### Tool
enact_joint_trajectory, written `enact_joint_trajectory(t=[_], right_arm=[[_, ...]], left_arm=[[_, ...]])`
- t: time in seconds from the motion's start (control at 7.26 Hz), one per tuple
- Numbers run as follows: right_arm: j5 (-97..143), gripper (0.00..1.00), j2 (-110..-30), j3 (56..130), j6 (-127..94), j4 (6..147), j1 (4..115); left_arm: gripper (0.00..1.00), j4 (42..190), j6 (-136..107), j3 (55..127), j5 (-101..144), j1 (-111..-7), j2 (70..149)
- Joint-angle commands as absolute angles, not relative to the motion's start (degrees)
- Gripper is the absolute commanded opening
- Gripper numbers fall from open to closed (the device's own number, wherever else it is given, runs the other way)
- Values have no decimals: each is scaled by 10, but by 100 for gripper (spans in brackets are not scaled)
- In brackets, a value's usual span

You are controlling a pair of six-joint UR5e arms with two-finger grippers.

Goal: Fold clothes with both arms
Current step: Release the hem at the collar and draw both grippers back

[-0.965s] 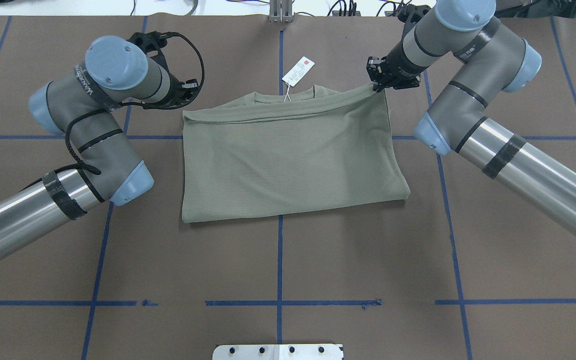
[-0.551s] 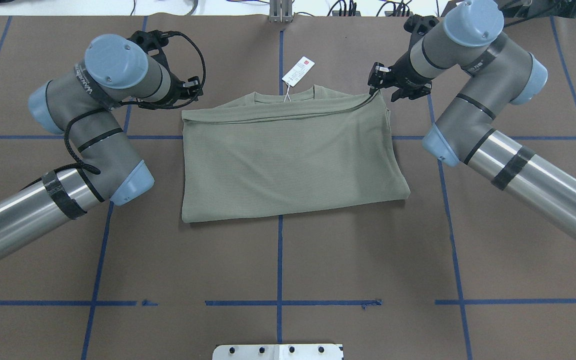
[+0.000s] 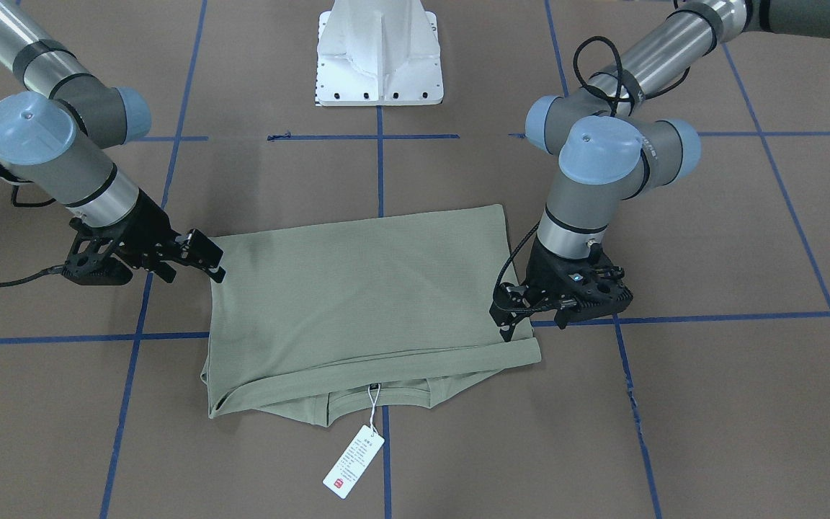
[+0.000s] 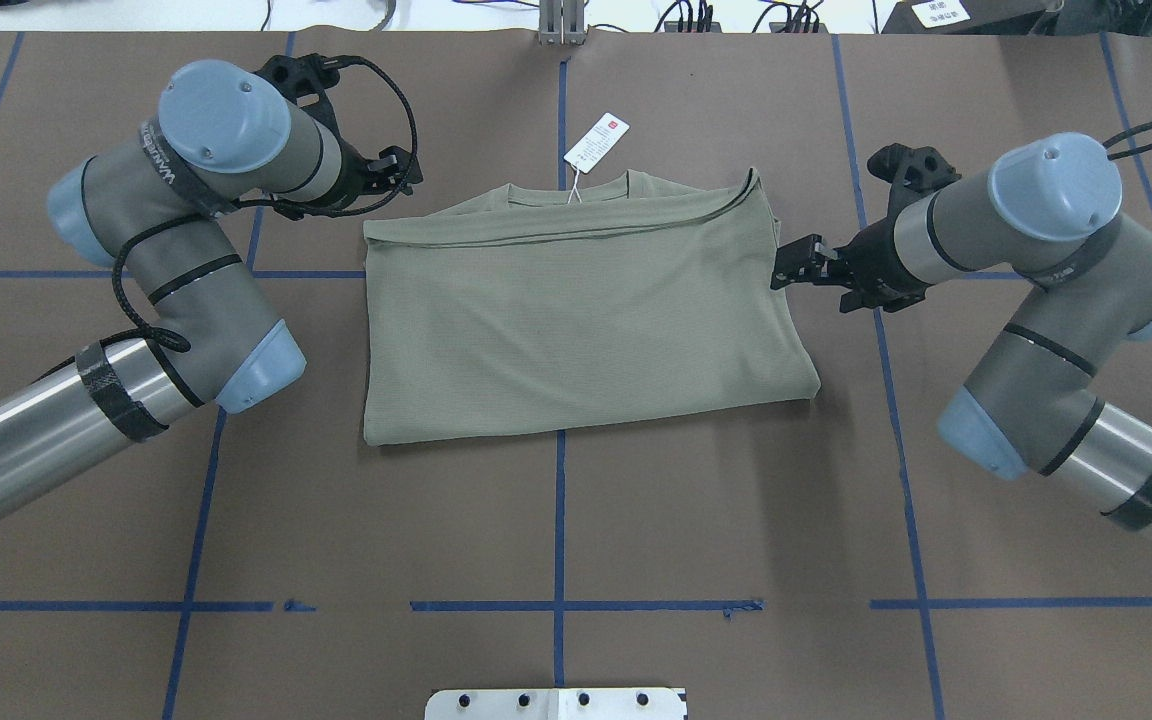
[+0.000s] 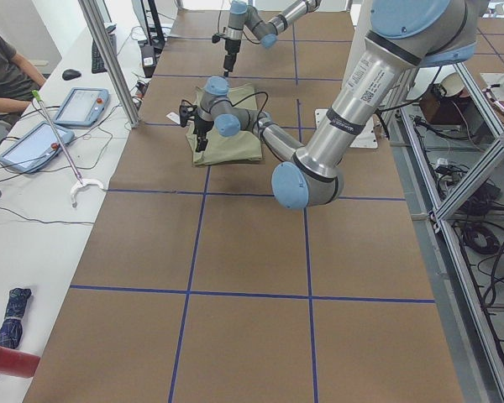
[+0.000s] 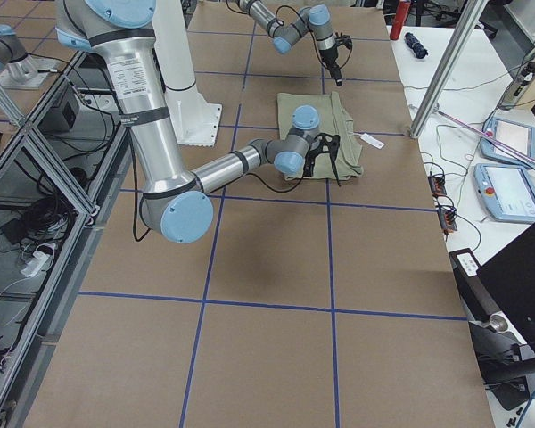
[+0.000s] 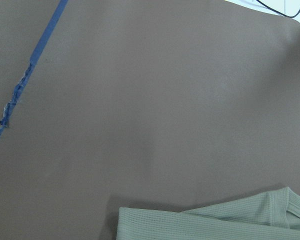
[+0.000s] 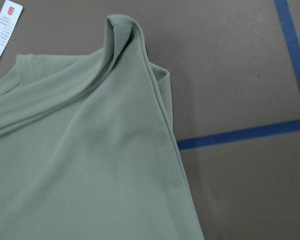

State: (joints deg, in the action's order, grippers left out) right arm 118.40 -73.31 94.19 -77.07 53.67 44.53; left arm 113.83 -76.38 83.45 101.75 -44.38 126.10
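Note:
The clothes are one sage-green shirt lying folded into a flat rectangle mid-table, neck and white hang tag at the far side. My left gripper hovers open just beyond the shirt's far-left corner, holding nothing; the left wrist view shows that corner at its bottom edge. My right gripper stands open beside the shirt's right edge, fingertips pointing at the cloth and apart from it. In the front view the right gripper is on the left and the left gripper on the right. A small peak stands up at the far-right corner.
Brown table cover with blue tape grid lines. The white pedestal base sits at the robot's side. Beyond the far edge, a side desk holds tablets, a seated person and cables. A metal frame post stands there.
My right gripper let go of the shirt's far-right corner and swung back toward the robot, down along the right edge. The corner dropped onto the shirt. The left arm barely shifted.

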Motion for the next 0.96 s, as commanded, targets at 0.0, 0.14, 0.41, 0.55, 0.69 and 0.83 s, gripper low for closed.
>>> enact_joint_trajectory(t=[0.0, 0.14, 0.41, 0.55, 0.69, 0.83], right_arm=[[1141, 99, -747, 948, -779, 541, 384], [1138, 93, -743, 948, -778, 568, 371], [1142, 74, -743, 951, -778, 580, 372], [1143, 48, -744, 953, -778, 580, 374], [1144, 21, -745, 954, -778, 580, 374], [1143, 0, -747, 954, -778, 580, 375]], left_arm=[[100, 1138, -764, 838, 1018, -444, 1259], [100, 1138, -765, 838, 1018, -443, 1258], [100, 1139, -765, 838, 1019, -443, 1259], [100, 1139, -765, 838, 1019, -443, 1258], [100, 1139, -765, 838, 1019, -443, 1259], [100, 1139, -765, 838, 1020, -443, 1259]])
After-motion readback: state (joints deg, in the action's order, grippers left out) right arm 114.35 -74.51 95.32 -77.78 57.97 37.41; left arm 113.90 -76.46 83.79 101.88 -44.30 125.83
